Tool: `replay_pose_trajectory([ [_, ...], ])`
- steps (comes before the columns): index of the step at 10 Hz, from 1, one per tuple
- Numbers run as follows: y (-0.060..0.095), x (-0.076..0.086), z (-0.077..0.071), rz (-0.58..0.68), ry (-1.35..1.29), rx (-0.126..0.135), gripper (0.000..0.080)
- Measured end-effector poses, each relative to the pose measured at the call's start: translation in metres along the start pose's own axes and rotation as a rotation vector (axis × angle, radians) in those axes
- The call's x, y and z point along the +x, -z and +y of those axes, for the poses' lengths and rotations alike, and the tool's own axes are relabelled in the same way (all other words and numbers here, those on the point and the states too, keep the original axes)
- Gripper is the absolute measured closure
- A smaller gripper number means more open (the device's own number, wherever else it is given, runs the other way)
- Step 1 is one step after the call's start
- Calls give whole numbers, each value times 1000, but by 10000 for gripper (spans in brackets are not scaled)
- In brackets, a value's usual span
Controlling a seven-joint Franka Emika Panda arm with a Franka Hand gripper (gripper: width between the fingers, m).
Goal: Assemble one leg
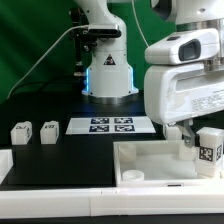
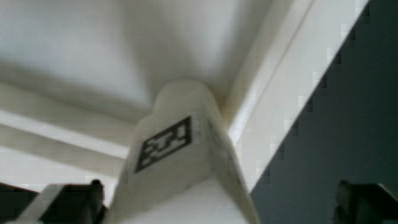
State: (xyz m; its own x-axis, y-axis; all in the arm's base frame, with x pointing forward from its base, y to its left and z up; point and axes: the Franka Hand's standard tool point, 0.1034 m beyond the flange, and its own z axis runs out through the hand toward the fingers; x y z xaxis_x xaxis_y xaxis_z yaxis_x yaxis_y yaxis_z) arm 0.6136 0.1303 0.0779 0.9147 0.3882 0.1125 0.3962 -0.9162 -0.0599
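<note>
Now my open gripper [image 1: 203,150] is around the small white plastic leg block [image 1: 208,146] at the exterior view's right, over the large white tray-like panel [image 1: 150,158]

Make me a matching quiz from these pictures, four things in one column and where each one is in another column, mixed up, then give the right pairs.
Things:
1. The leg between the open fingers
2. The two loose legs
3. The marker board
4. The tray-like panel

Places:
A. Flat on the black table, in front of the robot's base
B. In the panel's corner at the exterior view's right
C. Side by side on the table at the exterior view's left
D. Lying in the foreground, below the arm

Pairs: 1-B, 2-C, 3-A, 4-D
</note>
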Motion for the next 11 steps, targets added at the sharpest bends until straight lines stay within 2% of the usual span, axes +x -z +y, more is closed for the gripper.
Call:
replay_pose_trajectory([
  [3, -3, 1, 2, -1, -15, 1, 150],
  [4, -3, 1, 2, -1, -49, 1, 250],
  [5, -3, 0, 4, -1, -52, 0, 250],
  [6, -3, 1, 3, 0, -161, 1, 434],
  [7, -3, 0, 6, -1, -275, -2, 498],
  [9, -3, -2, 12, -2, -451, -7, 498],
  [11, -4, 8, 21, 12, -642, -7, 498],
])
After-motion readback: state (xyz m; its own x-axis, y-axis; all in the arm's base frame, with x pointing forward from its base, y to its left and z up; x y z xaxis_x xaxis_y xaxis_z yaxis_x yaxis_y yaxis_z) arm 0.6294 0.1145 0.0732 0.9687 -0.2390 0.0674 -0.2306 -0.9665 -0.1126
